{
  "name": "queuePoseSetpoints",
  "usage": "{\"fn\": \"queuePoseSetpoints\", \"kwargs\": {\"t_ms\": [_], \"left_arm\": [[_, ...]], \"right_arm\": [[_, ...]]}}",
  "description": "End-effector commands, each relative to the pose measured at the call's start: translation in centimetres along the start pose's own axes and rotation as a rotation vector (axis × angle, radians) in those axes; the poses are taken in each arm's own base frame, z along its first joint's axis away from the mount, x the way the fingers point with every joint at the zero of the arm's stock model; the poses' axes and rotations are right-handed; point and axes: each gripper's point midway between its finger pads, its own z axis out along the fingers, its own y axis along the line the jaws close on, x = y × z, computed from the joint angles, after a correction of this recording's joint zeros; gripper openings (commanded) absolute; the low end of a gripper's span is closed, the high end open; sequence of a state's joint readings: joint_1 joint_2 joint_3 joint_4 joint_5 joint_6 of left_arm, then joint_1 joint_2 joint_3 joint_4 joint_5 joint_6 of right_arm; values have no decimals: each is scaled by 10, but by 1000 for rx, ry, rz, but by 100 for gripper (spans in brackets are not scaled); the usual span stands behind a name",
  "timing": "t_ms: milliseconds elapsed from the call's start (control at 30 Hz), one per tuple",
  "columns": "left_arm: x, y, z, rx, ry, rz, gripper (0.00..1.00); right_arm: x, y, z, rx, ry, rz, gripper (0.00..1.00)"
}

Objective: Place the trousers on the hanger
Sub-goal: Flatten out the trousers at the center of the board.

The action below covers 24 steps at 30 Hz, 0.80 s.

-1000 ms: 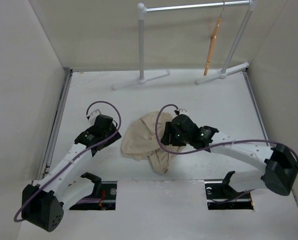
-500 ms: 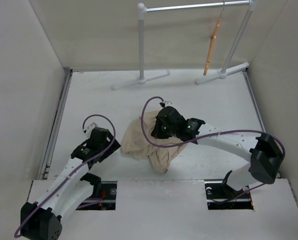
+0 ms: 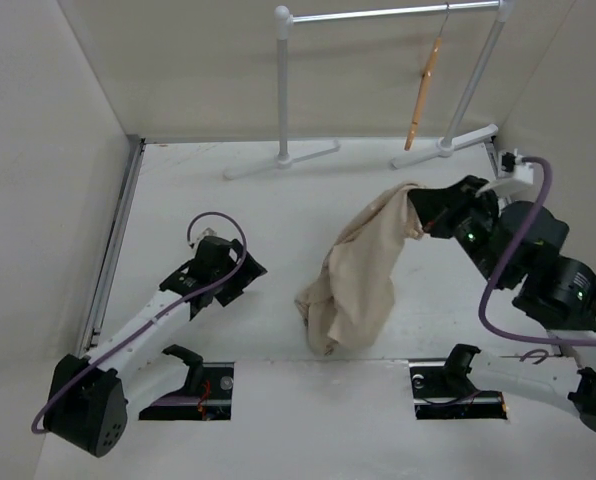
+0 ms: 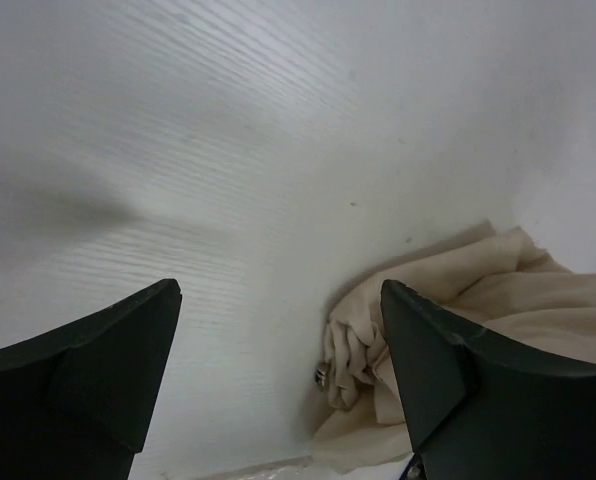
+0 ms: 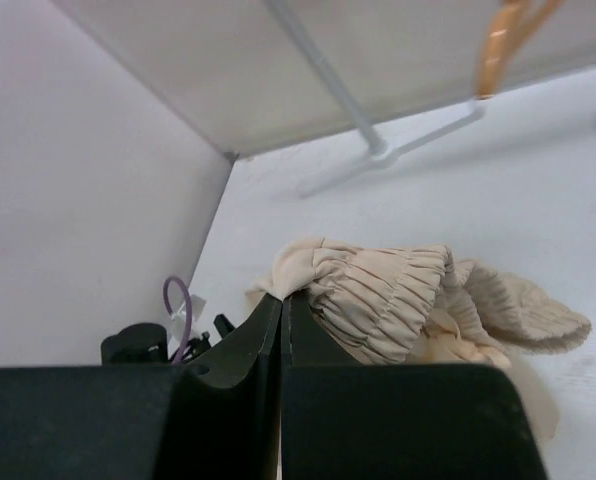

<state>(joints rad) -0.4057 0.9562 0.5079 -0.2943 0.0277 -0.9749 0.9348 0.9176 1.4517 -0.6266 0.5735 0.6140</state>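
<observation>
The beige trousers (image 3: pixel 363 270) hang in a long drape, their lower end bunched on the table near the front. My right gripper (image 3: pixel 423 215) holds their top edge up at the right. In the right wrist view the right gripper (image 5: pixel 281 297) is shut on a fold of the trousers (image 5: pixel 378 290) by the gathered waistband. My left gripper (image 3: pixel 248 275) is low over the table, left of the cloth and apart from it. The left wrist view shows the left gripper (image 4: pixel 280 290) open and empty, the trousers (image 4: pixel 458 290) ahead to the right. The orange hanger (image 3: pixel 423 95) hangs on the rack.
A white tubular clothes rack (image 3: pixel 378 14) stands at the back, its feet (image 3: pixel 283 155) on the table. White walls close in on the left, right and back. Two openings by the arm bases (image 3: pixel 198 385) lie at the near edge. The hanger (image 5: pixel 498 45) shows in the right wrist view.
My right gripper shut on the trousers and carried their top up and to the right, stretching the cloth out. The left gripper opened wider and shifted slightly towards the cloth.
</observation>
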Motion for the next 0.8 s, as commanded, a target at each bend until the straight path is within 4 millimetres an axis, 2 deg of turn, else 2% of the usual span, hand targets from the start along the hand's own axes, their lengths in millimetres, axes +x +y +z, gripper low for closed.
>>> {"fn": "queuePoseSetpoints", "kwargs": {"t_ms": [0,100,167,300,400,433,467,500,533,567,600,667,767], "left_arm": [[16,-62,-2,179,67,16,81],[56,-80,7,184,163,108,81],[87,-88,13,171,241,178,80],[138,-93,18,146,349,301,78],[167,-102,20,149,407,367,73],[177,-105,21,155,430,386,65],[186,-109,23,164,454,399,52],[192,-109,26,161,472,402,35],[193,-110,29,158,480,393,22],[191,-115,31,165,477,380,13],[184,-121,32,174,462,363,10],[163,-146,28,242,390,324,7],[133,-175,15,320,293,279,3]], "right_arm": [[24,-55,1,189,24,-76,2],[29,-76,-1,239,40,-73,2],[22,-87,-2,268,20,-69,2],[10,-97,0,283,0,-65,3],[16,-100,7,271,21,-49,3],[16,-101,7,269,21,-45,3],[17,-101,8,265,20,-42,3],[18,-101,8,263,20,-40,3],[18,-100,8,259,21,-39,3],[18,-99,7,255,20,-36,3],[17,-98,7,252,19,-37,3],[13,-96,5,246,9,-34,2],[8,-88,2,223,2,-33,2]]}}
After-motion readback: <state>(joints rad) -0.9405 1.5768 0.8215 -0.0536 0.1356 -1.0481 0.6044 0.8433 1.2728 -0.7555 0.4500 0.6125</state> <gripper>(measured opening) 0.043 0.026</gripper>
